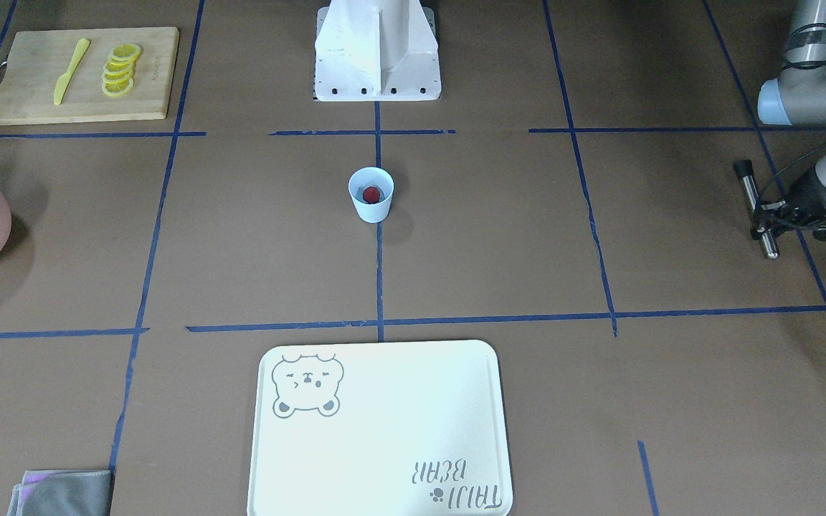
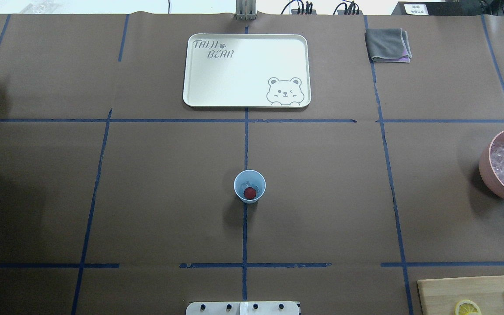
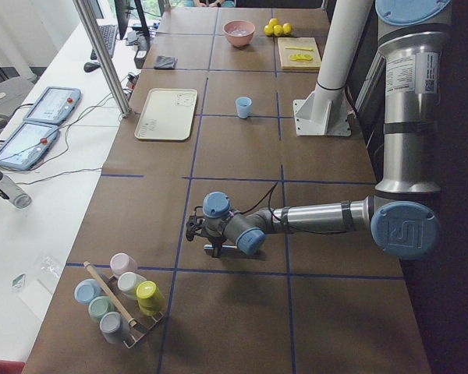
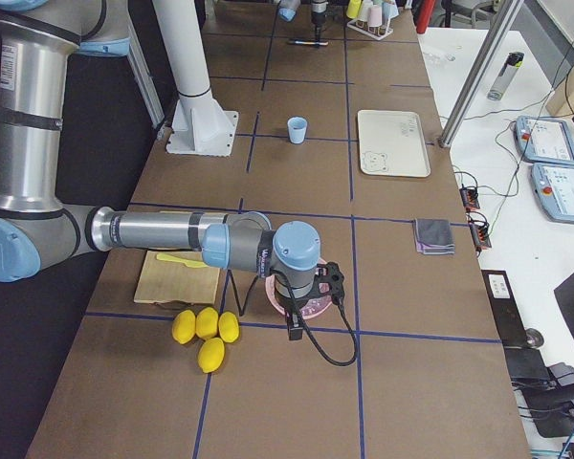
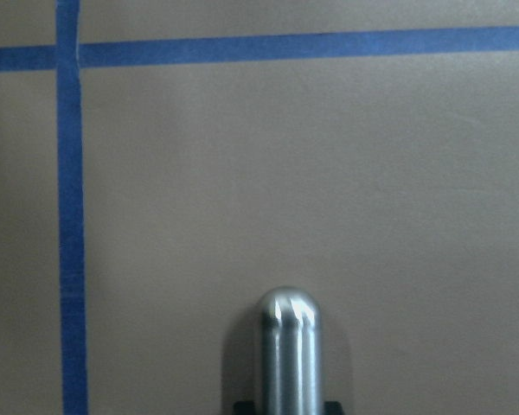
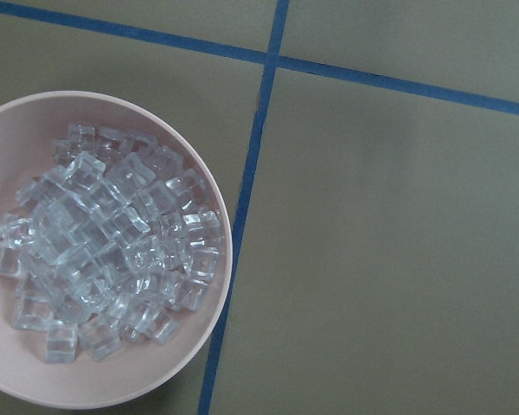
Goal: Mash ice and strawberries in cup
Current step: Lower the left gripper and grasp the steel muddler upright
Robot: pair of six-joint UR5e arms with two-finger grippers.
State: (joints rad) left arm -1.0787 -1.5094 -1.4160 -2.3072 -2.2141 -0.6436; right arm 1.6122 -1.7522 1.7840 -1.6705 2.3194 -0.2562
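Left gripper [image 1: 770,216] clamped on a metal rod [image 1: 748,185], well apart from the cup [image 1: 371,204], right gripper [image 4: 294,330] beside the pink bowl [image 6: 209,341] of ice [image 6: 95,251] — cannot tell if spread, strawberry [image 1: 371,194] inside the cup — broad brown paper [image 1: 499,236] on every side of it

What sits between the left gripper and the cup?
Nothing: from the left gripper to the cup only bare brown table cover crossed by blue tape lines, per the front-facing view. Jaws are shut on a metal rod.
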